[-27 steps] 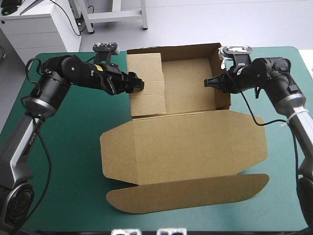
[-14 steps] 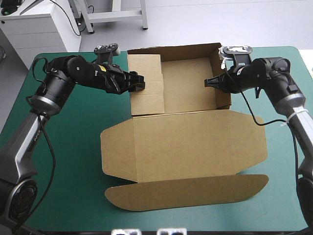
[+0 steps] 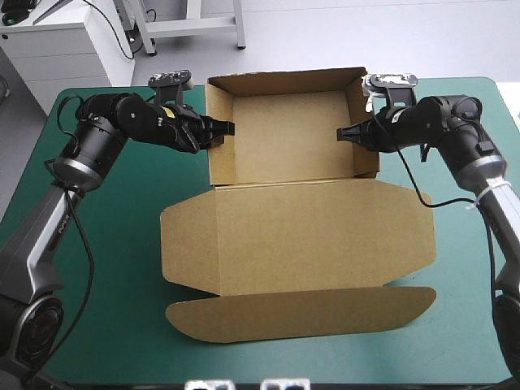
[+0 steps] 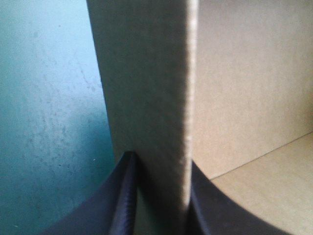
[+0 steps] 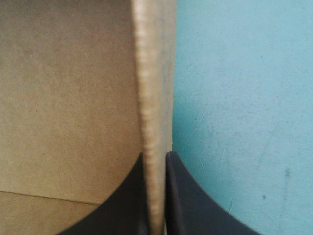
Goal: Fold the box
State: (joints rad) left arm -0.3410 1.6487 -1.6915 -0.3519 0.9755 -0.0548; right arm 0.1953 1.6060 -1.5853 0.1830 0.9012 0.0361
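1. Box [image 3: 284, 244]: held up as open tray, lid hanging at its near side, teal-green cover [image 3: 106, 244] spreading beneath.
2. Left gripper [image 3: 224, 128]: clamping box's left wall, fingers nearly together.
3. Right gripper [image 3: 344, 134]: clamping box's right wall likewise.

Here's the table [image 3: 106, 268] under its teal-green cover, and the brown box [image 3: 284, 142] is held up above it, toward the far edge, an open tray with its walls up. Its lid [image 3: 301, 240] hangs above the cover, reaching toward the near edge, the front flap [image 3: 301, 313] spread out beyond it. Teal-green shows on either side.
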